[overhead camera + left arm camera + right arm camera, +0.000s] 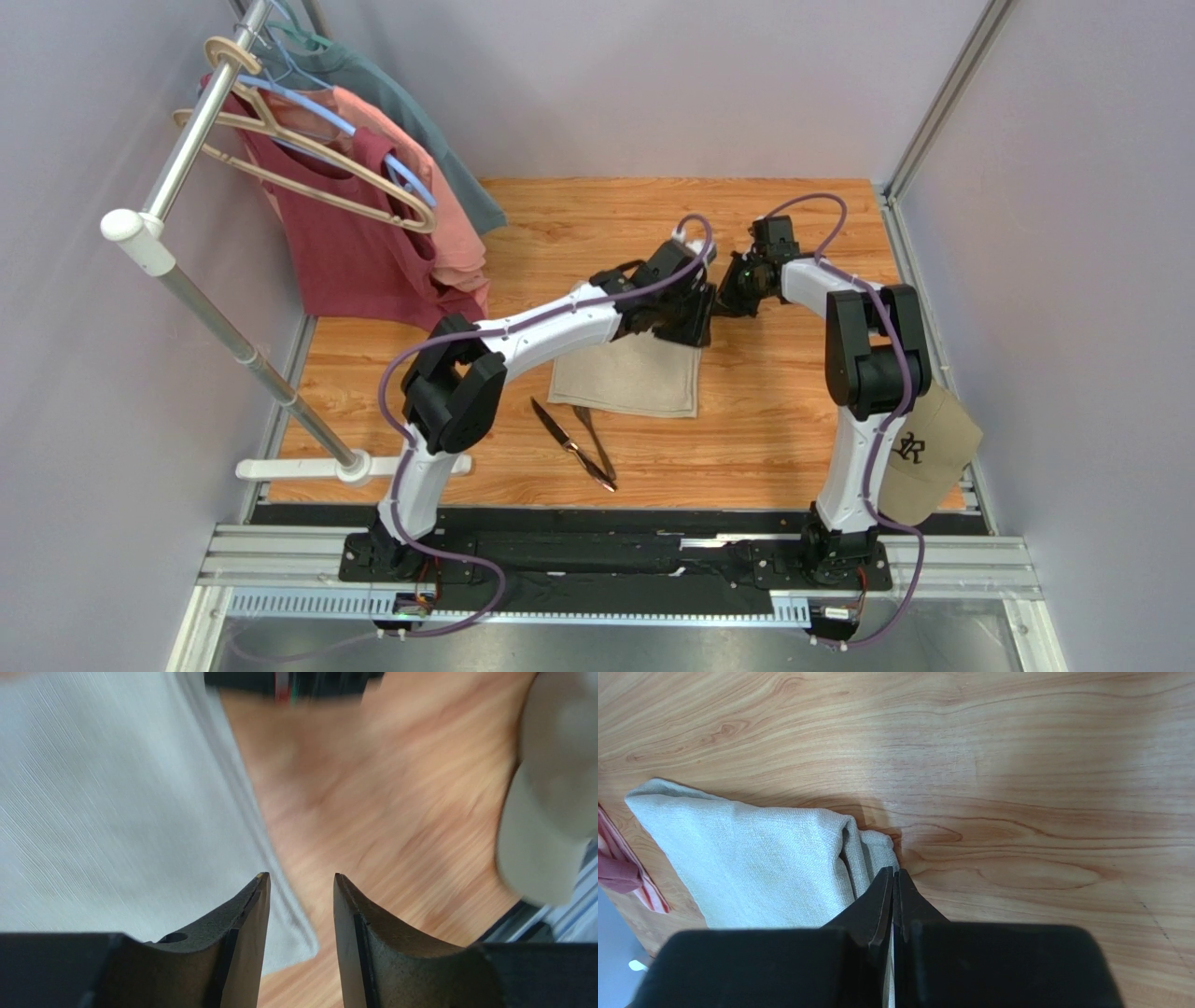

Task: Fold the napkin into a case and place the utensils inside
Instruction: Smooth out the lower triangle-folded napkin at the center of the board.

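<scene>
The beige napkin (627, 378) lies folded flat in a rectangle on the wooden table. The dark fork and knife (575, 445) lie crossed on the table just in front of it. My left gripper (697, 319) is open over the napkin's far right corner; in the left wrist view (300, 878) the cloth (105, 798) lies under the left finger, and the view is blurred. My right gripper (732, 291) is shut, and in its wrist view (893, 873) the tips pinch the bunched corner of the napkin (759, 861).
Red and pink shirts (372, 231) hang on a rack at the far left. A tan cap (933, 448) lies at the table's right edge. A white arm link (547, 812) shows blurred in the left wrist view.
</scene>
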